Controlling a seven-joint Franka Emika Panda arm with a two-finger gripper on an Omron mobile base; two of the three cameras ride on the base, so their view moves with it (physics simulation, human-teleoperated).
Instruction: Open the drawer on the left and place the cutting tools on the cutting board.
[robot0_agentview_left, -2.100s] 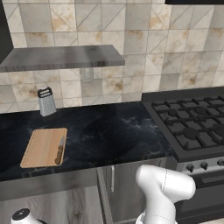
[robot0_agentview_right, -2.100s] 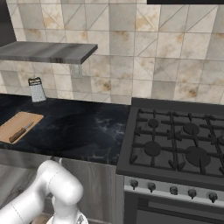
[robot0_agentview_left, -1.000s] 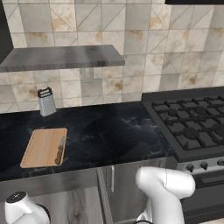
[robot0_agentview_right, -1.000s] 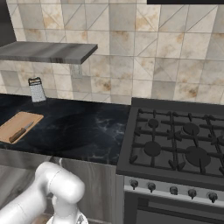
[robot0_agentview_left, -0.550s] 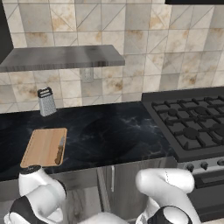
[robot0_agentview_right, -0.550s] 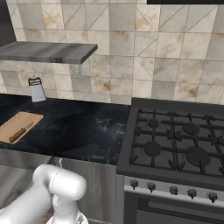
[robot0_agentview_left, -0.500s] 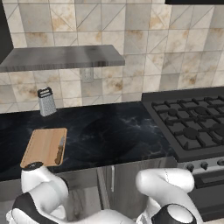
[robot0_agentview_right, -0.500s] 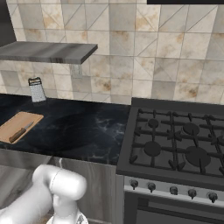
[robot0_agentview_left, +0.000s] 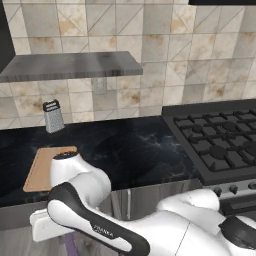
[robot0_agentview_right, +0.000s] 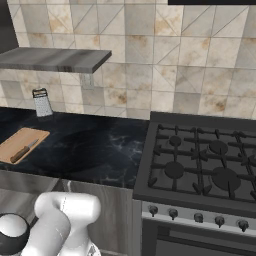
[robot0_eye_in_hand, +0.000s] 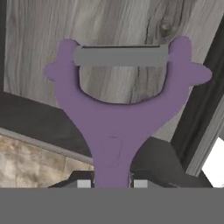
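The purple peeler (robot0_eye_in_hand: 120, 116) sits clamped by its handle between the gripper's (robot0_eye_in_hand: 112, 183) two dark fingertips (robot0_eye_in_hand: 83, 183); its forked head and grey blade point away from the claw; beyond lies grey wood-grain drawer (robot0_eye_in_hand: 87, 30) surface.

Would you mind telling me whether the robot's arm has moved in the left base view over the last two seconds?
Yes. The arm has risen from the bottom edge and now overlaps the near right corner of the cutting board.

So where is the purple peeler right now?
The purple peeler is held in the gripper, seen in the hand view above the grey wood-grain drawer interior.
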